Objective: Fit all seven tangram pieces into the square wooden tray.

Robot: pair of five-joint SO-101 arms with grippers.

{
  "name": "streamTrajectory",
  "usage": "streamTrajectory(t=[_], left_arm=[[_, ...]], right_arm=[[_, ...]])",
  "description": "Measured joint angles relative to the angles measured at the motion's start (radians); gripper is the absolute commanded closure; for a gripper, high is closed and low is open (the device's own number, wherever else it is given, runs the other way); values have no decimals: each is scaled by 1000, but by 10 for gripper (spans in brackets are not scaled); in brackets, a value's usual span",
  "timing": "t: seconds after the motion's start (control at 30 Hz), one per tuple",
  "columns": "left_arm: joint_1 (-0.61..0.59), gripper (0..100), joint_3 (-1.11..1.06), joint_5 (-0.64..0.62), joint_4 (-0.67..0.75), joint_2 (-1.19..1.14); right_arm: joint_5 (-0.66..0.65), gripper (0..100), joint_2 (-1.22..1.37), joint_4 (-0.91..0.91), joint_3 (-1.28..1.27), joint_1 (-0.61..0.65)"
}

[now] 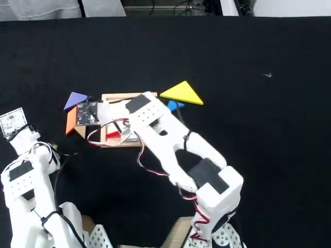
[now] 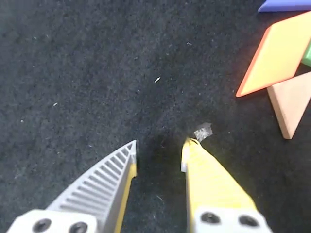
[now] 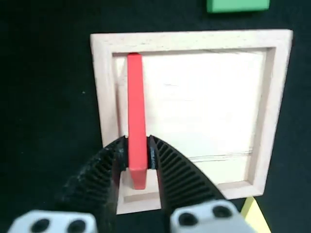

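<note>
High view: right arm point(image 1: 170, 150) is stretched over the tray point(image 1: 116, 96) and covers most of it. A yellow triangle point(image 1: 182, 93) and a blue piece point(image 1: 174, 105) lie just beside the tray on the picture's right. A purple triangle point(image 1: 75, 99) and an orange piece point(image 1: 71, 123) lie just beside it on the opposite side. Left arm point(image 1: 26, 181) sits at the lower left, apart from the tray. Everything is on the black table point(image 1: 248, 103).

Left wrist view: left gripper point(image 2: 160, 150) is open with nothing between its fingers, over bare black cloth. The orange piece is nearby, touching a wood-coloured triangle point(image 2: 291, 104). The purple triangle is just past them.

Right wrist view: right gripper point(image 3: 137, 155) is clamped on the red piece point(image 3: 135, 92). The piece stands on edge inside the tray, along one inner wall, with its gripped end short of the near rim. A green piece point(image 3: 238, 5) lies outside, past the far rim. A corner of the yellow triangle shows just outside the tray's near corner.
</note>
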State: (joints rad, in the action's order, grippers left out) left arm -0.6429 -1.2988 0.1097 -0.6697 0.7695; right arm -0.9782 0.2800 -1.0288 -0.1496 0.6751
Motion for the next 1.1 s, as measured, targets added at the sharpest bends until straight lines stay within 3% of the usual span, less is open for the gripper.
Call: streamTrajectory(t=[0.43, 0.73, 1.1], left_arm=[[0, 841, 0, 0, 0, 0], [0, 841, 0, 0, 0, 0], [0, 841, 0, 0, 0, 0]], right_arm=[[5, 985, -3, -23, -21, 14], [14, 825, 0, -87, -6, 18], [26, 825, 0, -89, 12, 18]])
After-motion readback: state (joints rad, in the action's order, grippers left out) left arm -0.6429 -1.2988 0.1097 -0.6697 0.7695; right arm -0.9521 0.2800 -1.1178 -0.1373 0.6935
